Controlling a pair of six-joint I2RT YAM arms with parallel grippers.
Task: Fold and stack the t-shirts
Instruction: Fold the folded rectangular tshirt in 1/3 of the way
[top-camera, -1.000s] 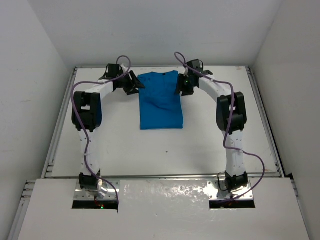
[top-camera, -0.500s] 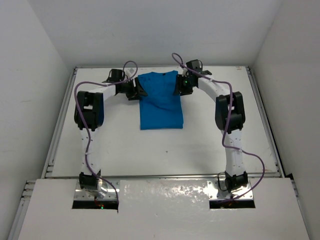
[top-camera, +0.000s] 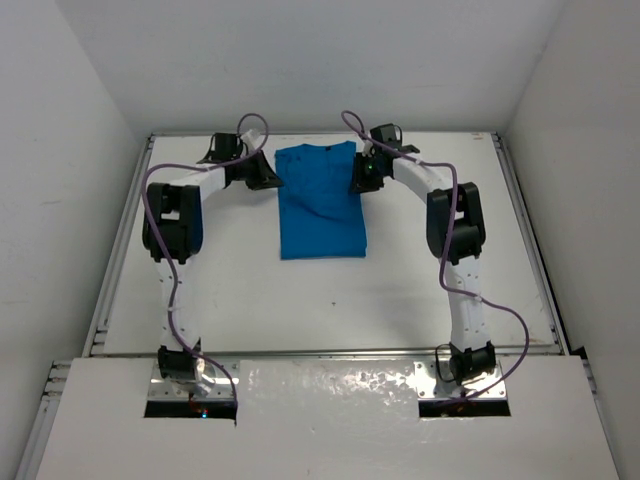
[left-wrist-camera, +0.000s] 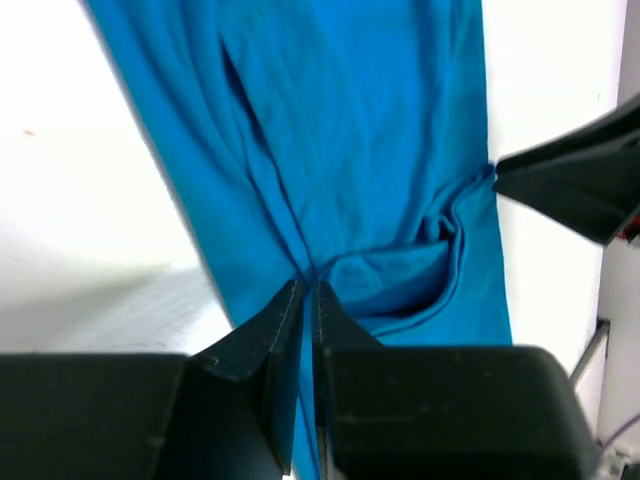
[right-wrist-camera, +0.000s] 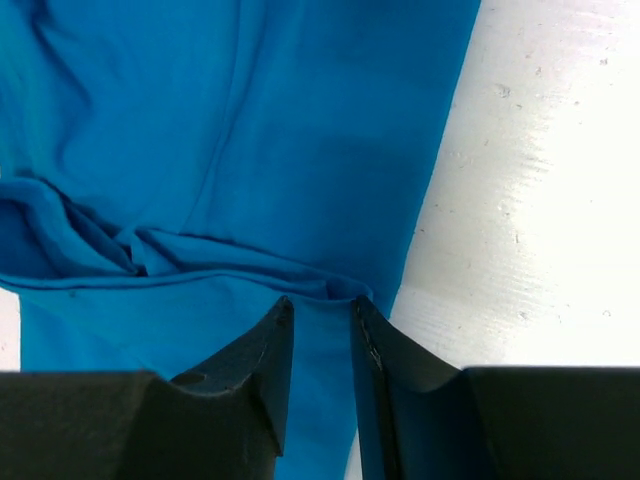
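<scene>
A: Where is the t-shirt (top-camera: 318, 215)?
B: On the table (top-camera: 220, 300), right under both grippers. The left gripper (left-wrist-camera: 308, 287) is nearly shut over a fold at its tips. The right gripper (right-wrist-camera: 322, 303) is still part open at the edge.

Left arm (top-camera: 195, 181) outstretched, jaws nearly shut; right arm (top-camera: 420, 178) likewise, jaws narrowly apart.

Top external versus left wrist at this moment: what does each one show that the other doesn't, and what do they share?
Only top external: the whole t-shirt lying as a broad folded rectangle on the table, with the left arm and right arm traced from their bases up to its far end.
Only left wrist: the left gripper, its jaws almost together on a raised fold of cloth, and creases bunching toward the opposite edge.
Both: the blue t-shirt, and the right gripper at that opposite edge.
</scene>
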